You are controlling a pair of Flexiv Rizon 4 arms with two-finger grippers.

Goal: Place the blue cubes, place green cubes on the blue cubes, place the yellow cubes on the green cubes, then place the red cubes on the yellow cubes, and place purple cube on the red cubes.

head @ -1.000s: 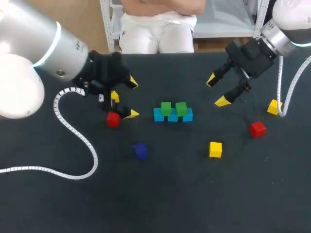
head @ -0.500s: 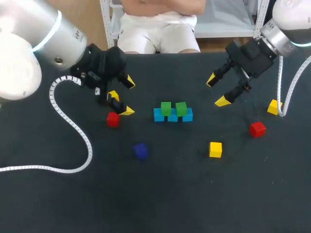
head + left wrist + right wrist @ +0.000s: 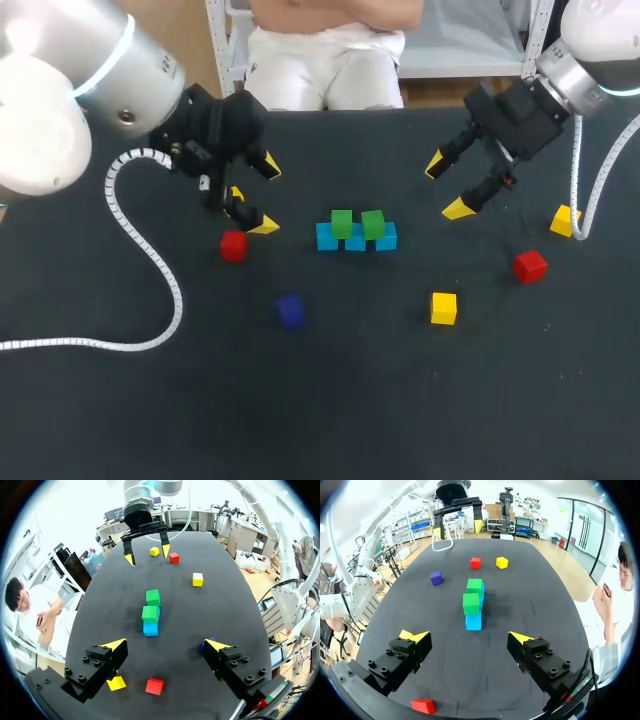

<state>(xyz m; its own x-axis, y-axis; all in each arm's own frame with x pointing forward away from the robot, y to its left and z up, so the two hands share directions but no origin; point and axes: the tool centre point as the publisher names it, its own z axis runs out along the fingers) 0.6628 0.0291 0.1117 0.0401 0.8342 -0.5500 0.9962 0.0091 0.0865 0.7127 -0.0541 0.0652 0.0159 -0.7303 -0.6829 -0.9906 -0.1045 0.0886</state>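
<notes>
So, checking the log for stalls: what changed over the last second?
The left pincer, open and empty, shifted slightly toward the far side, away from the red cube beside it. Nothing was gripped or released. The right pincer, the blue-green stack and the loose cubes stayed put.

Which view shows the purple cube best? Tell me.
Right wrist view: the purple cube sits whole, unobstructed, its colour clear. Head view shows it whole but dark. Left wrist view hides most of it behind a finger of the left hand.
</notes>
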